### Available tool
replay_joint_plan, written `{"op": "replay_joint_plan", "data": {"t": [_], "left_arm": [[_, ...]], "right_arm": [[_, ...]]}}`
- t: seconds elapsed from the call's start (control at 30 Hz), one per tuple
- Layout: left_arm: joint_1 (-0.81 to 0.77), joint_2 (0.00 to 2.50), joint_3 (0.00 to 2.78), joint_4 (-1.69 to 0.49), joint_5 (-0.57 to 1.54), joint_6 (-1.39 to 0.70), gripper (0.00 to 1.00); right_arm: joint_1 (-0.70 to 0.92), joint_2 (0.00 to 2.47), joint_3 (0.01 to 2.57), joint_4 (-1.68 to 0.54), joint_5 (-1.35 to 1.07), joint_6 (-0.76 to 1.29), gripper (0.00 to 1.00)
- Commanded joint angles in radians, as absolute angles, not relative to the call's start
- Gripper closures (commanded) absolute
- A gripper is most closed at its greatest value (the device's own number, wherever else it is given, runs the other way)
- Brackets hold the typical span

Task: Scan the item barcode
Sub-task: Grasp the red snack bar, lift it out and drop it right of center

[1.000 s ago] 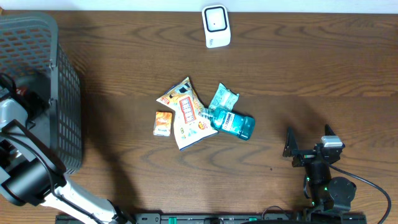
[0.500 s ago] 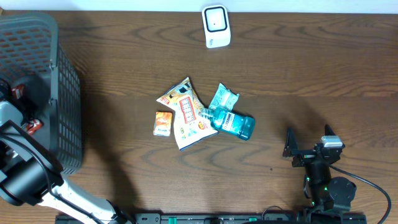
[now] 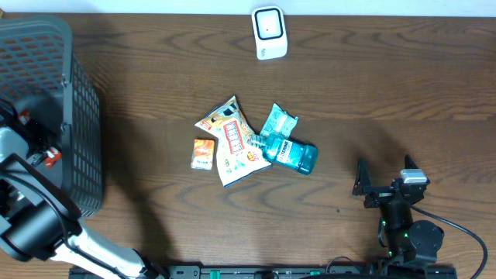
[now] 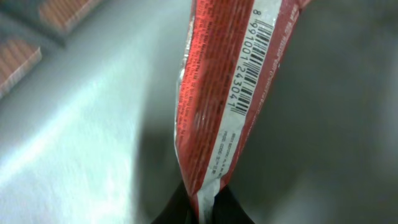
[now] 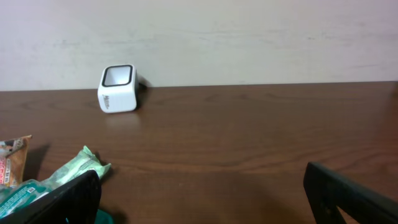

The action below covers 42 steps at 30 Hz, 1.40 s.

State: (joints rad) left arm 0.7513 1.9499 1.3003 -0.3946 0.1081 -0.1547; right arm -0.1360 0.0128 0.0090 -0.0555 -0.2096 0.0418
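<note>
At the far left, inside the basket (image 3: 54, 93), the left gripper (image 4: 202, 208) is clamped on the crimped end of a red packet (image 4: 224, 106). So the pick looks made, but nothing else is. The packet is not yet lifted out of the basket, carried across, or shown to the scanner.

In the left wrist view the packet's long axis runs up and away from the fingers, leaning a little right. Its free end points away from the gripper. The barcode (image 4: 256, 59) lies along that axis on the face turned to the wrist camera.

Mid-table lie a small orange box (image 3: 202, 153), a snack bag (image 3: 232, 141), a green packet (image 3: 277, 122) and a blue bottle (image 3: 294, 155), all untouched. The white scanner (image 3: 269, 32) stands at the far edge, well apart from the basket.

At the right, the right gripper (image 5: 200, 180) sits with jaws spread wide, holding nothing.
</note>
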Motion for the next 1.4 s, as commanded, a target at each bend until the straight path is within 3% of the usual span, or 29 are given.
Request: {"op": "replay_joint_plan", "data": {"t": [0.0,0.27,0.43,0.7,1.03,1.37], "left_arm": [[0.734,1.819,1.294,-0.399,0.139,-0.194,0.92],[0.725,1.474,1.294,-0.405,0.156,-0.374,0.93],[0.667,1.29,1.294,-0.41,0.3,-0.434,0.93],[0.305,1.106,1.293,-0.411,0.293,-0.418,0.93],[-0.222,1.23,1.245,-0.529,0.007,-0.375,0.93],[-0.44,1.577,1.228,-0.454,0.007,-0.379,0.93]], "right_arm": [[-0.131,0.007,0.006,-0.056,-0.208,0.052,0.01],[-0.131,0.007,0.006,-0.057,-0.208,0.052,0.01],[-0.131,0.007,0.006,-0.057,-0.208,0.052,0.01],[-0.131,0.007,0.006,-0.056,-0.208,0.052,0.01],[-0.131,0.007,0.006,-0.057,-0.208,0.052,0.01],[-0.131,0.007,0.006,-0.057,-0.208,0.052,0.01]]}}
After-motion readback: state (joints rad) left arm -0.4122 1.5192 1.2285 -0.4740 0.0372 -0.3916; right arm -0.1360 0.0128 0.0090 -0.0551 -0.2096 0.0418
